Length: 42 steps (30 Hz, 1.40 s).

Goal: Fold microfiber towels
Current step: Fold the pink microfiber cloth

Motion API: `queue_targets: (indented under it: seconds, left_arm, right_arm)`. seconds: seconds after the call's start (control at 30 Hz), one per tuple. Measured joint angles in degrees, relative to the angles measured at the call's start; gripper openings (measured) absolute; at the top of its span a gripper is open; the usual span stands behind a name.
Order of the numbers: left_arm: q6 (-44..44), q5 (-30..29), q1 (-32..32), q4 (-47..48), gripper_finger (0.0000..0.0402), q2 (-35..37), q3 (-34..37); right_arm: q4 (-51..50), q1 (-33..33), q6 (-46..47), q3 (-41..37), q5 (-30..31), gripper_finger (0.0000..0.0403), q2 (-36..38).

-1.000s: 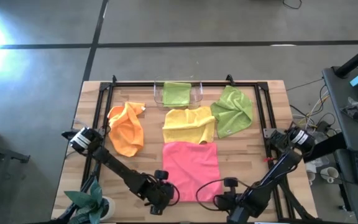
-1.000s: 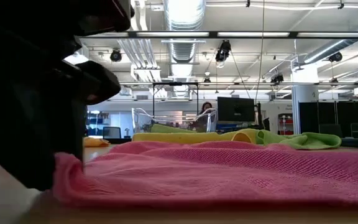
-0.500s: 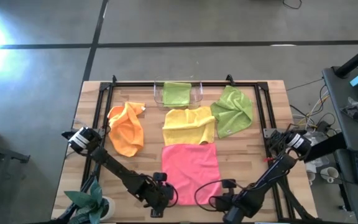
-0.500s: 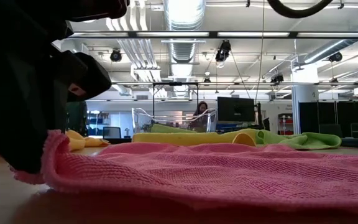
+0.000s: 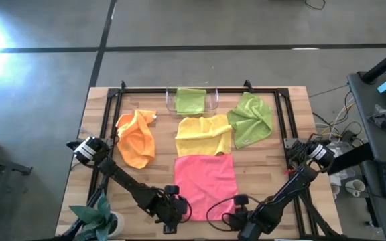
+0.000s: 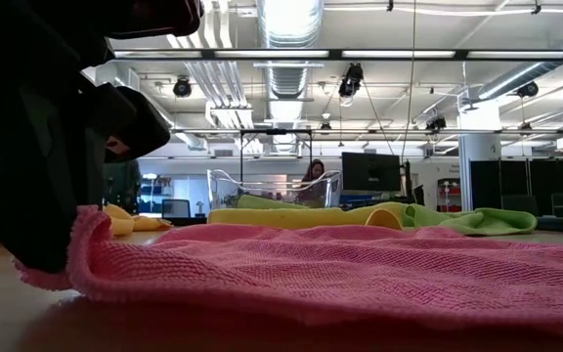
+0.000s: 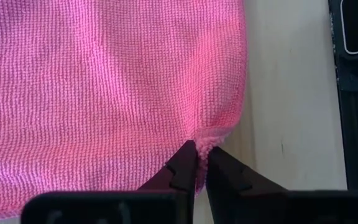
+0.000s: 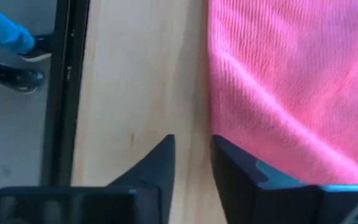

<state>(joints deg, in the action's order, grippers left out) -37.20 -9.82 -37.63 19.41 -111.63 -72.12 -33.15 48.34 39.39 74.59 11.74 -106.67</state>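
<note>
The pink towel (image 5: 206,182) lies spread flat near the table's front edge. My left gripper (image 7: 201,163) is shut on its near left corner and shows as the dark mass (image 6: 37,186) in the low view. My right gripper (image 8: 192,158) is open at the towel's near right corner (image 5: 236,213). The gap between its fingers is over bare wood just beside the pink edge (image 8: 219,93). Farther back lie an orange towel (image 5: 137,138), a yellow one (image 5: 203,134) and a lime green one (image 5: 251,118). Another lime green towel (image 5: 190,100) lies in the clear tray. My left gripper pinches the pink towel's near left corner (image 7: 213,132) between its two fingers, reaching low from the table's near side. The cloth puckers at the fingertips. That corner (image 6: 81,230) stands a little above the wood, while the rest of the towel lies flat.
A black frame (image 5: 112,120) runs round the work area. The clear tray (image 5: 171,102) stands at the back middle. A small plant (image 5: 96,217) is at the near left corner. Bare wood shows left and right of the pink towel.
The pink towel's near left corner has risen off the wood and bunched at my left gripper, while the rest of the towel stays flat. My right gripper has moved slightly left, at the towel's near right corner.
</note>
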Motion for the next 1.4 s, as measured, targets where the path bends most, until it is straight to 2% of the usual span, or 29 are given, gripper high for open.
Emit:
queue_targets:
  seconds: [0.13,0.27,0.37,0.6,0.7,0.77,0.97,1.4]
  left_arm:
    - [0.01,0.0,0.0,0.01,0.0013,0.0,0.04]
    - [0.01,0.0,0.0,0.01,0.0013,0.0,0.04]
    - [0.01,0.0,0.0,0.01,0.0013,0.0,0.03]
    - [0.04,0.0,0.0,-0.01,0.0013,0.02,0.24]
    - [0.04,0.0,0.0,0.03,0.0013,0.02,0.24]
    - [0.04,0.0,0.0,0.01,0.0013,0.02,0.24]
    - [0.04,0.0,-0.07,-0.01,0.0013,0.02,-0.16]
    - [-0.1,1.36,-2.42,0.08,0.0013,0.02,-2.71]
  right_arm:
    - [-0.16,0.0,-4.17,-0.01,2.18,0.0143,-0.07]
    - [-0.88,-0.41,-4.19,-0.81,2.31,0.0165,-0.11]
    - [-0.91,-1.01,-3.37,-2.25,2.94,0.0176,-0.31]
    - [0.71,-2.25,-1.75,-4.25,0.33,0.018,-0.14]
    - [0.9,-2.32,-1.83,-4.43,0.22,0.0163,-0.11]
    - [1.17,-2.47,-1.87,-4.57,-0.13,0.0138,-0.11]
    - [1.31,-2.54,-1.63,-4.67,-0.66,0.0023,-0.11]
    - [-3.81,-0.28,2.62,1.96,-1.29,0.0009,-0.07]
